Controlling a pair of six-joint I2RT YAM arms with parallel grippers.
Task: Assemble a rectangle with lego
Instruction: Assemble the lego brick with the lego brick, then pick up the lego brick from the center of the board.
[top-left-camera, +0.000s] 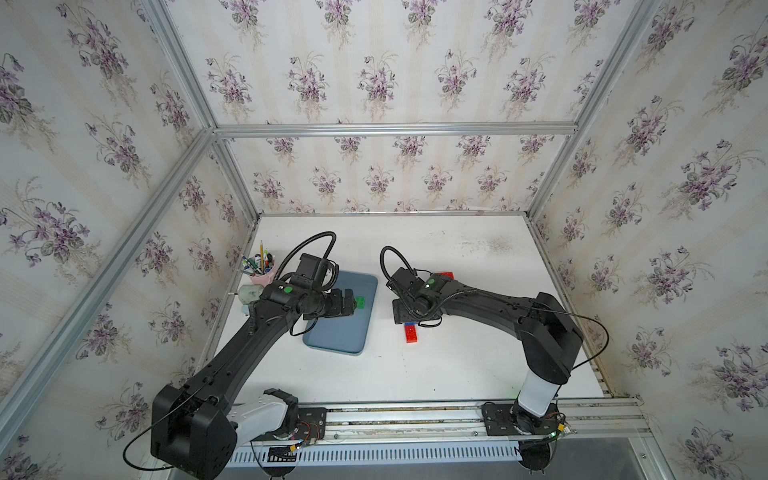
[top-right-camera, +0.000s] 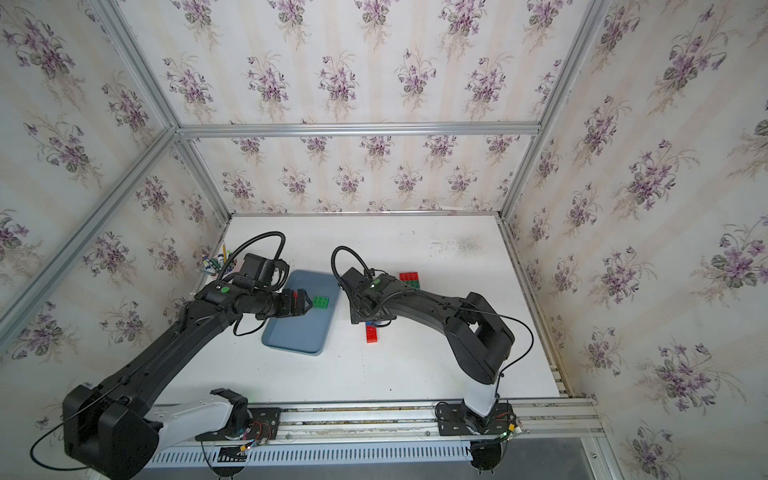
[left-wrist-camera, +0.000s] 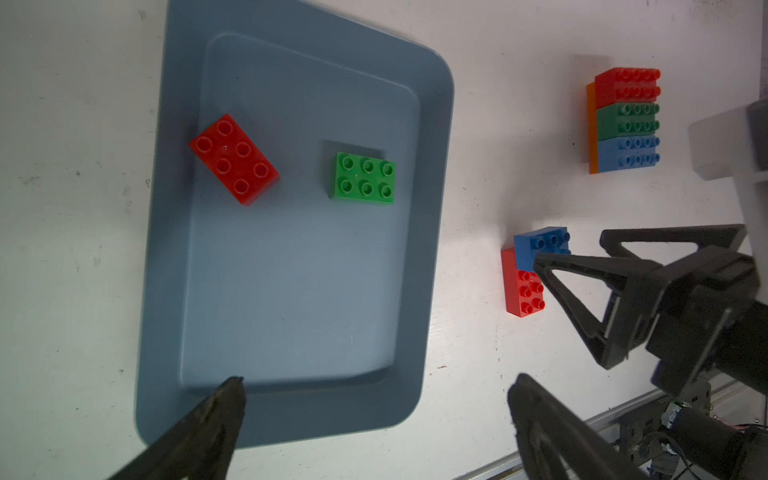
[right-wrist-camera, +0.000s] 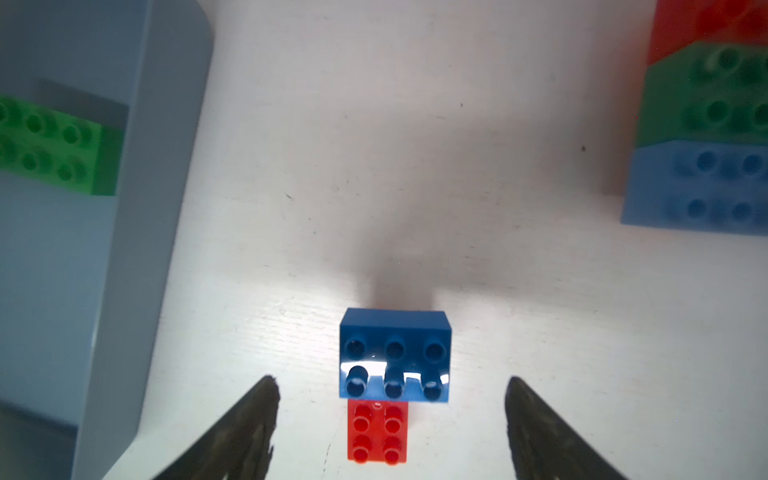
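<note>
In the right wrist view my right gripper (right-wrist-camera: 392, 382) is open and straddles a blue lego brick (right-wrist-camera: 394, 357) stacked crosswise on a red brick (right-wrist-camera: 377, 432); neither finger touches it. The same pair shows as blue (left-wrist-camera: 540, 245) over red (left-wrist-camera: 523, 291) in the left wrist view. A joined block of red, green and blue bricks on an orange one (left-wrist-camera: 627, 120) lies farther back. My left gripper (left-wrist-camera: 380, 386) hangs open over the grey-blue tray (left-wrist-camera: 291, 291), holding nothing. A loose red brick (left-wrist-camera: 233, 158) and a green brick (left-wrist-camera: 364, 178) lie in the tray.
In a top view a pink cup of pens (top-left-camera: 262, 270) and a small pale bottle (top-left-camera: 251, 293) stand at the table's left edge beside the tray (top-left-camera: 336, 336). The aluminium rail (top-left-camera: 415, 411) runs along the front. Papered walls close off three sides.
</note>
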